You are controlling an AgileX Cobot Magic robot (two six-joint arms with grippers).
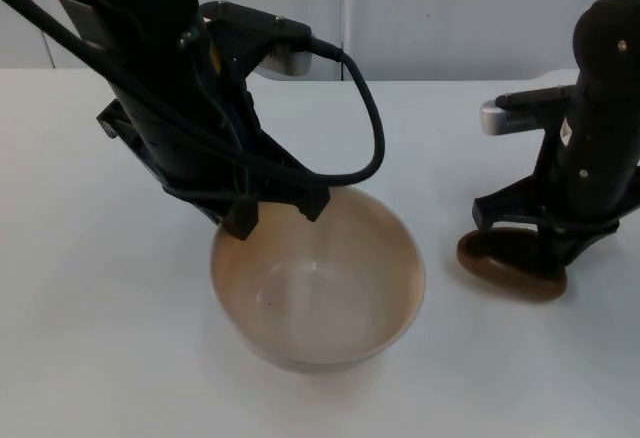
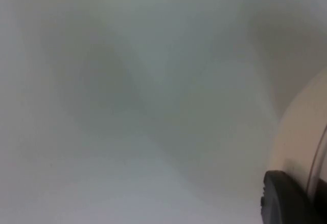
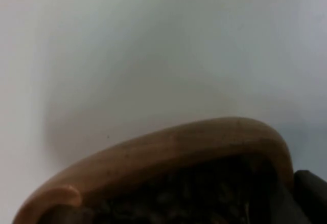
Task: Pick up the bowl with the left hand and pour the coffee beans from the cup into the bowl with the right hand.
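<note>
Brown cup (image 1: pixel 511 265) in right gripper (image 1: pixel 545 248) | right wrist: coffee beans (image 3: pixel 194 193) inside

The right gripper (image 1: pixel 530 243) hides much of the cup (image 1: pixel 510 270); its beans (image 3: pixel 204 193) blur.

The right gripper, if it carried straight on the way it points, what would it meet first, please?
Probably the coffee beans inside the brown cup: the right gripper points down at the cup's rim, one finger apparently inside, though depth is unclear.
</note>
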